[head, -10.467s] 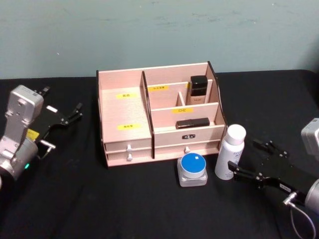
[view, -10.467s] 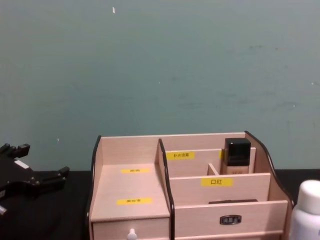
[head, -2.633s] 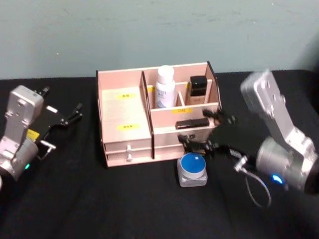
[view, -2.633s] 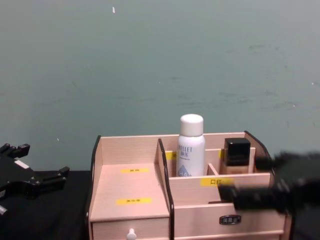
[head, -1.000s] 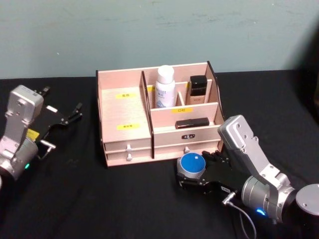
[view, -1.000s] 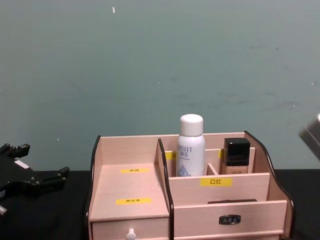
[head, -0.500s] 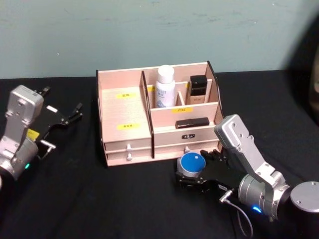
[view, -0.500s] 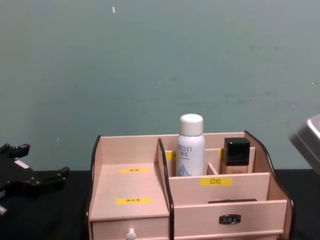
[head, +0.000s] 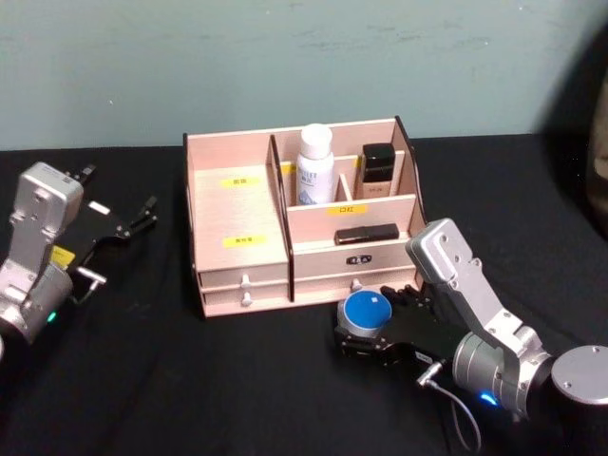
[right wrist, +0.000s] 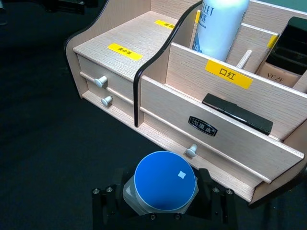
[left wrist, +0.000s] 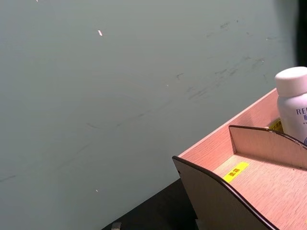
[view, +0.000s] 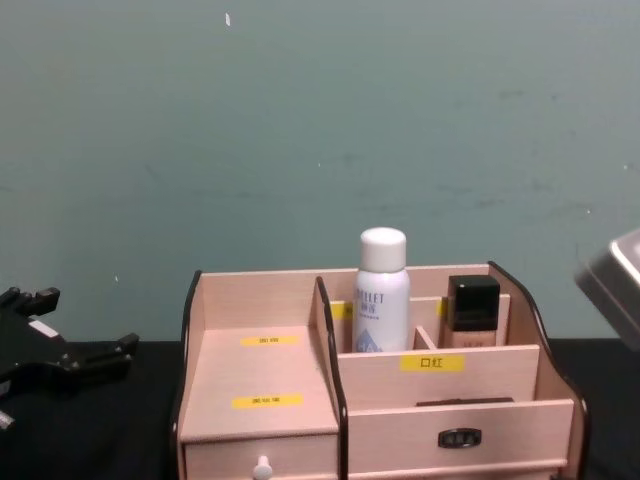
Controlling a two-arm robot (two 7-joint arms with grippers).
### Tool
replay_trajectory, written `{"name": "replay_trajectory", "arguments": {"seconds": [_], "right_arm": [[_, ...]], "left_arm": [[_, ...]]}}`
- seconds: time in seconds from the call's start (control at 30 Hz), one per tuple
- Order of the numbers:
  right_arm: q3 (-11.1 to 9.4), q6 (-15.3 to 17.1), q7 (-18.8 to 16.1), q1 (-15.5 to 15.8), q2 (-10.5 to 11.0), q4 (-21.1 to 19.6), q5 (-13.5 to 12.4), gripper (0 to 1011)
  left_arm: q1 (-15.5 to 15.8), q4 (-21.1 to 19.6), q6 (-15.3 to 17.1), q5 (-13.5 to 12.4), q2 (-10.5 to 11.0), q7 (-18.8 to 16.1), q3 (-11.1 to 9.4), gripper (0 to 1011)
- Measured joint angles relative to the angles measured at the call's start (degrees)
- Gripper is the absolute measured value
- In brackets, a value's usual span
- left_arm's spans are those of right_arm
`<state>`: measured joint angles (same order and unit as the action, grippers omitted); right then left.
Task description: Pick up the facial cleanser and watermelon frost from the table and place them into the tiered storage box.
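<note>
Right now the right hand (right wrist: 162, 205) is open around the small round blue-lidded jar (right wrist: 165, 180) on the black bench (head: 237, 380), just before the pinkish-wood tiered storage box (head: 237, 214). The white cleanser bottle (head: 314, 166) stands upright in a rear compartment of the box. The left hand (head: 112, 249) rests spread, well apart.

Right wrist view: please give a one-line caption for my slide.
Right gripper around the blue-lidded jar before the tiered storage box, white bottle standing in a rear compartment.

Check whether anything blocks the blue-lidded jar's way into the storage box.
Nothing visible. The right pincer sits around the blue-lidded jar, which stands just in front of the tiered storage box. Only the box's own front wall lies between them, so the jar would likely need lifting over it.
</note>
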<state>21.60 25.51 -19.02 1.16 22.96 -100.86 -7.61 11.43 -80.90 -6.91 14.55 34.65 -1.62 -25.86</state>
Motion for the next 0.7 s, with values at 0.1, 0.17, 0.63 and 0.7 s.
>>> {"name": "replay_trajectory", "arguments": {"seconds": [0.1,0.17,0.63,0.7], "right_arm": [[-0.01,0.01,0.01,0.01,0.01,-0.03,-0.03,934],[-0.02,0.01,0.01,0.03,0.02,-0.04,-0.07,882],[-0.06,0.06,0.09,0.09,0.08,-0.13,-0.21,730],[-0.06,0.08,0.1,0.09,0.08,-0.13,-0.22,730]], "left_arm": [[0.0,0.0,0.0,0.0,0.0,0.0,0.0,1001],[0.0,0.0,0.0,0.0,0.0,0.0,0.0,1001],[0.0,0.0,0.0,0.0,0.0,0.0,0.0,1001],[0.0,0.0,0.0,0.0,0.0,0.0,0.0,1001]]}}
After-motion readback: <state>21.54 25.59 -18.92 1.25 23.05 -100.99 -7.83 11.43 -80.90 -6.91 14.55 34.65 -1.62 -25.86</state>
